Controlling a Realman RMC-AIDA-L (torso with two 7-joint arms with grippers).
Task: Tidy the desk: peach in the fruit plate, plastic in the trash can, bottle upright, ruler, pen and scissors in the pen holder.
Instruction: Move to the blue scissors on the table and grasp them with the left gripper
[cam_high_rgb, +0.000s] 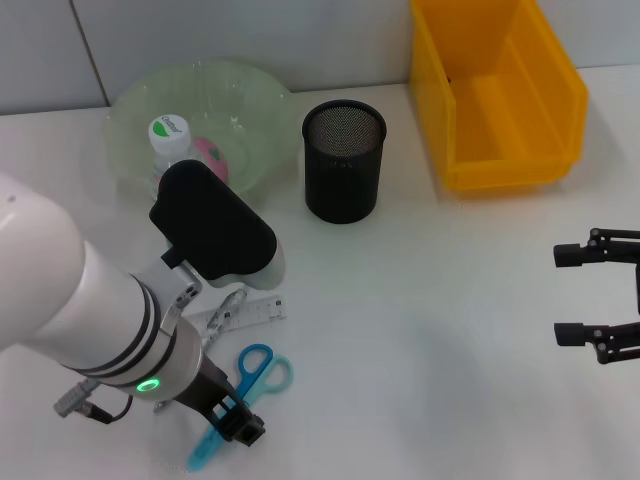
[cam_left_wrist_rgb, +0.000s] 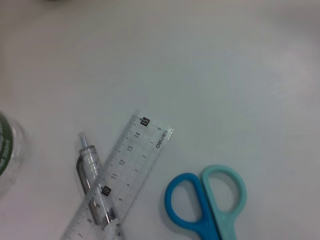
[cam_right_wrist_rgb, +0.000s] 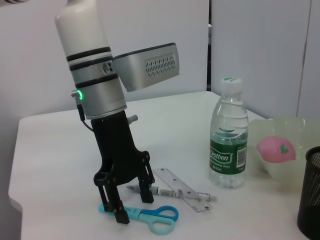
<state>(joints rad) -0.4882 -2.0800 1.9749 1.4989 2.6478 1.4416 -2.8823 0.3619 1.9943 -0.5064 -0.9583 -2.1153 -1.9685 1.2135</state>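
While the left gripper (cam_right_wrist_rgb: 131, 206) is held with jaws apart astride the scissors (cam_right_wrist_rgb: 150, 216) near the counter's (cam_high_rgb: 420, 320) front-left corner, ruler (cam_left_wrist_rgb: 120, 178) and pen (cam_left_wrist_rgb: 92, 185) are seen crossed beside them, handles rearward; the right gripper (cam_high_rgb: 575, 295) is parked, jaws apart, at the right edge.

Bright even overhead light, soft shadows on the white table (cam_high_rgb: 430, 330), left wrist view slightly blurred

The pen holder (cam_high_rgb: 343, 160) stands on the table (cam_high_rgb: 430, 330). Left of it sits the fruit plate (cam_high_rgb: 200, 120) with the peach (cam_high_rgb: 212, 157) inside; the bottle (cam_high_rgb: 170, 140) stands upright just beside that plate. Right of it is the bin (cam_high_rgb: 495, 95). Before it, to the left, lie the ruler (cam_high_rgb: 245, 316), the pen (cam_left_wrist_rgb: 92, 185) under the ruler, and the scissors (cam_high_rgb: 255, 378).
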